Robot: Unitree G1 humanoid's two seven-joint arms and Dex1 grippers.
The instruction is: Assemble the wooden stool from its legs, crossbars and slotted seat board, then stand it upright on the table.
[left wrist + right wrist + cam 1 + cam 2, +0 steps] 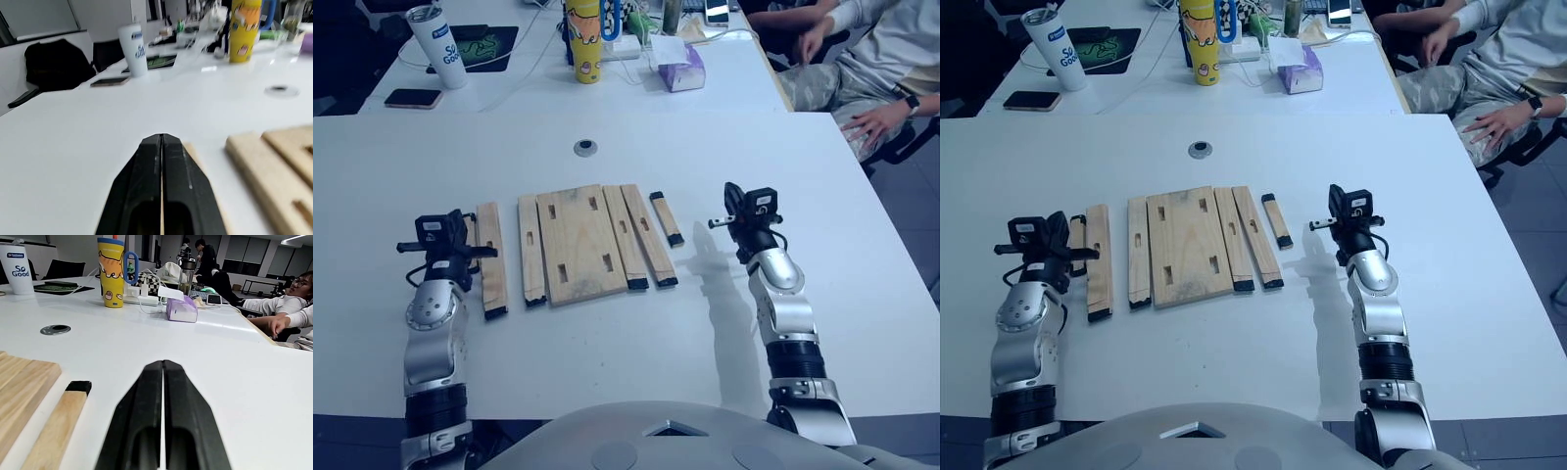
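The slotted seat board (578,245) lies flat at the table's middle. Two long legs (490,257) (530,250) lie to its left and two more (624,235) (649,233) to its right, all parallel. One short crossbar (667,217) lies farthest right. Another short piece (193,152) lies just beyond and under my left gripper (456,217), which is shut and hovers low at the left end of the row. My right gripper (732,191) is shut too, with nothing in it, right of the short crossbar (58,423) and clear of it.
A round cable grommet (585,148) sits in the table behind the parts. On the far table stand a white tumbler (437,44), a phone (412,98), a yellow cup (584,39) and a purple tissue pack (680,69). Bare tabletop (636,343) lies in front of the parts.
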